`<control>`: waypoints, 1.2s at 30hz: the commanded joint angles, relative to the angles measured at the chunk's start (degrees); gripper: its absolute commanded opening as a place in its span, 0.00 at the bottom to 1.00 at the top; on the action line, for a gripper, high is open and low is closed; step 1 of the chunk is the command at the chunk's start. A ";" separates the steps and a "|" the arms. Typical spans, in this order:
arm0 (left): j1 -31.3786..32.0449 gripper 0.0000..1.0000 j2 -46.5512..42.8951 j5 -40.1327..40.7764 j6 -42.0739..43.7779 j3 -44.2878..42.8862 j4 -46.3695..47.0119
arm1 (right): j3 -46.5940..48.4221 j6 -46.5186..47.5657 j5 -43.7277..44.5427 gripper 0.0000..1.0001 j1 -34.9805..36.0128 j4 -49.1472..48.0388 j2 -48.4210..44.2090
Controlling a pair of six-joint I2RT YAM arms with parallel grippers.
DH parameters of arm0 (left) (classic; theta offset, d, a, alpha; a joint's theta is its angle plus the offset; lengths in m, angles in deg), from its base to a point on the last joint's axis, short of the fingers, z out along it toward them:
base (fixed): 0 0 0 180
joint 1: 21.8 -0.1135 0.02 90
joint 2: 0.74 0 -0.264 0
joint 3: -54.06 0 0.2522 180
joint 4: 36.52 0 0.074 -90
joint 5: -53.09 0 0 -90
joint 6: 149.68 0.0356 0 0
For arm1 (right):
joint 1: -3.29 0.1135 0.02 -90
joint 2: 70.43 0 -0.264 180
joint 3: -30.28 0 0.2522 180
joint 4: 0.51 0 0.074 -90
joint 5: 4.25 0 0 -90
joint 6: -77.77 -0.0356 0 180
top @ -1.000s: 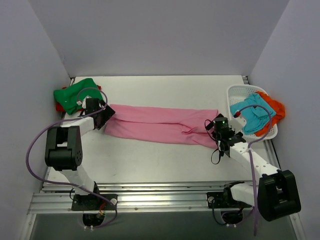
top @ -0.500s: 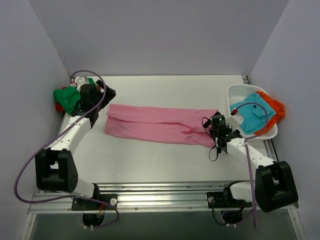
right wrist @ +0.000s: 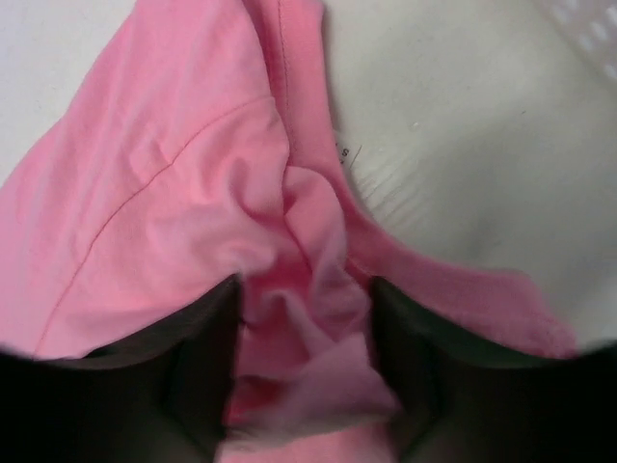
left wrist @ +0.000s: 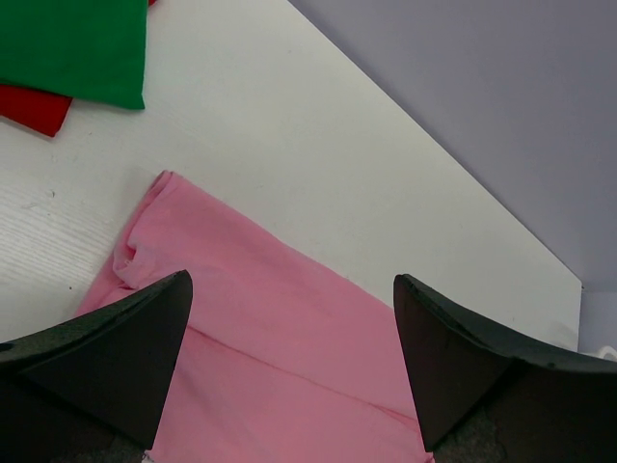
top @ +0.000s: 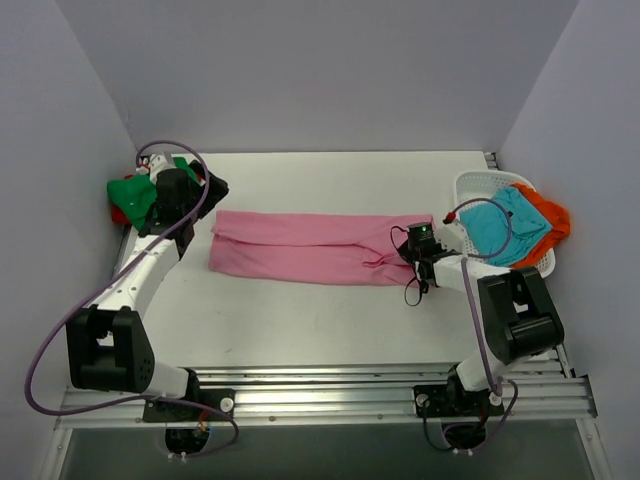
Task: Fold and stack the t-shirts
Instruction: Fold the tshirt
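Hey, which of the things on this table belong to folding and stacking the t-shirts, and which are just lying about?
Part of the job: pink t-shirt, green t-shirt, red t-shirt, teal t-shirt, orange t-shirt.

Just there: white mesh basket holding the teal and orange ones, table.

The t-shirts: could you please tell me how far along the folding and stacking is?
Done: the green shirt lies folded on the red shirt. In hand: the pink shirt is a long folded strip; the right gripper pinches its bunched right end, the left gripper hangs open over the left end. Left: the teal shirt and orange shirt, in the basket.
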State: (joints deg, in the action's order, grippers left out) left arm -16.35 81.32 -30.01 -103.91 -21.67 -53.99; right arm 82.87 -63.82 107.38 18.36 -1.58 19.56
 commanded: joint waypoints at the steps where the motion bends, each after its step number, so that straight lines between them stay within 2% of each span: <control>1: -0.71 0.94 -1.82 0.49 1.25 -0.60 0.71 | 1.25 -0.35 -1.94 0.43 0.22 -2.57 2.72; 4: -1.15 0.94 -2.08 0.31 1.34 -0.08 1.24 | 2.04 -0.18 -2.38 0.25 0.22 -3.10 5.10; 6: -1.32 0.94 -2.08 0.22 1.34 -0.07 1.42 | 2.83 -0.26 -2.99 0.17 0.13 -4.06 6.94; 7: -1.58 0.94 -2.17 0.14 1.25 0.01 1.51 | 3.18 -0.35 -3.17 0.10 0.13 -4.33 7.64; 10: -1.67 0.95 -2.43 0.05 1.25 0.10 2.03 | 5.99 -0.44 -4.49 0.00 0.13 -5.56 10.63; 14: -1.76 0.94 -2.43 0.66 1.42 -0.16 2.48 | 13.62 -0.18 -5.54 0.00 0.13 -5.21 17.64; 17: -1.76 0.95 -1.56 0.75 1.69 -0.86 2.56 | 23.90 0.35 -6.16 0.00 -0.21 -3.11 24.31; 22: -2.11 0.95 0.38 0.93 2.22 -1.39 2.74 | 46.36 1.58 -7.74 0.00 -1.71 0.94 36.46; 25: -2.64 0.95 0.91 0.75 2.30 -1.48 2.74 | 52.56 2.46 -8.87 0.00 -2.50 -4.56 42.88; 27: -2.73 0.95 1.34 0.75 2.39 -1.66 2.74 | 56.96 2.81 -13.26 0.00 -3.64 -8.97 47.01; 28: -2.73 0.95 1.52 0.66 2.57 -1.74 2.74 | 58.36 2.99 -14.76 0.02 -3.91 -13.25 48.33; 29: -2.82 0.95 1.70 0.66 2.65 -1.92 2.74 | 60.64 3.34 -17.64 0.08 -4.34 -15.64 50.26; 30: -2.82 0.95 2.05 0.58 2.66 -2.18 2.74 | 61.62 4.65 -19.24 0.27 -4.52 -19.93 50.97; 32: -2.73 0.95 2.22 0.40 2.83 -2.27 2.74 | 64.16 6.41 -21.01 0.55 -4.70 -21.29 51.07; 33: -2.73 0.95 2.14 0.31 2.92 -2.36 2.74 | 64.27 7.37 -20.66 0.88 -4.61 -21.64 50.29; 35: -2.73 0.95 1.79 0.31 3.01 -2.10 2.65 | 61.30 10.80 -19.09 1.00 -4.61 -23.04 45.65; 36: -2.82 0.95 1.61 0.22 3.01 -2.10 2.74 | 59.80 11.86 -18.38 1.00 -4.52 -24.53 43.79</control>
State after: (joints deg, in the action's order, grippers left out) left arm -18.86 83.51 -29.77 -102.19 -21.56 -53.46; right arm 144.64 -57.33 89.17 13.73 -21.21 69.70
